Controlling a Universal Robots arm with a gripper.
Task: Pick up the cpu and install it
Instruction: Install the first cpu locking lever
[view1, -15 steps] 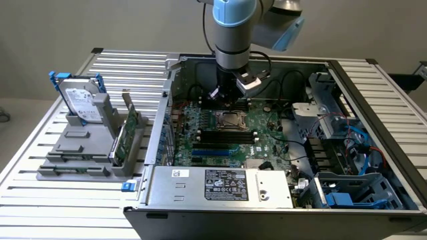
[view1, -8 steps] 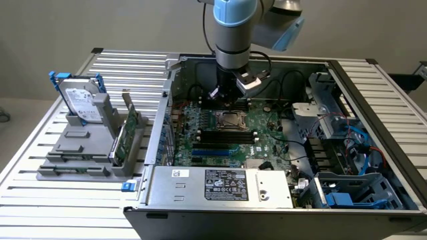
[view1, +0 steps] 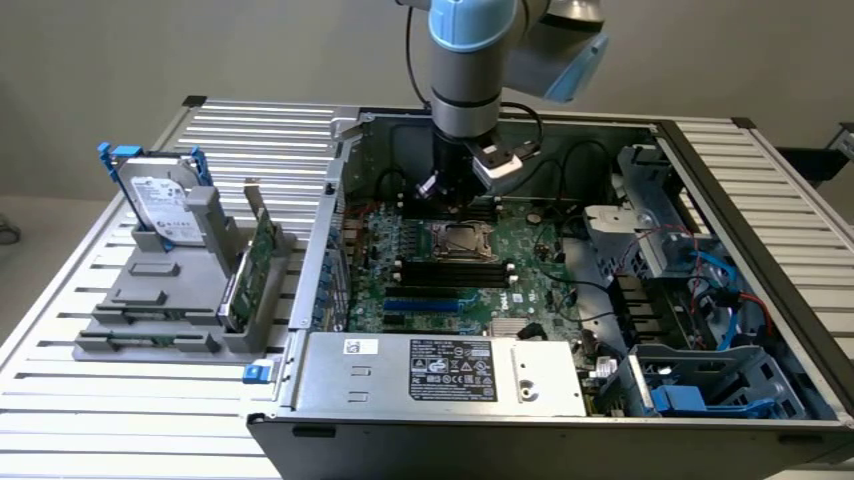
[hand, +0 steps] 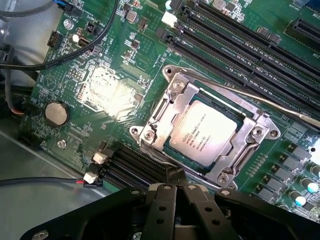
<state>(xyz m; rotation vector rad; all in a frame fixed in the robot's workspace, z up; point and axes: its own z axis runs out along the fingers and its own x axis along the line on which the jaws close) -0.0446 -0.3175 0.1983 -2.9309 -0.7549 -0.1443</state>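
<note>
Already the cpu (view1: 463, 241) sits in its socket (hand: 175, 95), mid-frame inside the case (view1: 534, 440); the gripper (hand: 176, 174) hovers beside. Fingers pressed together, empty.

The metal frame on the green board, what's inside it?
The cpu lies flat inside the frame, silvery printed top showing. Whatever lies beneath it is covered.

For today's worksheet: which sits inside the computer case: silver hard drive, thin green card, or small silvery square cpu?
The silvery square cpu, in its socket; the others stand outside.
</note>
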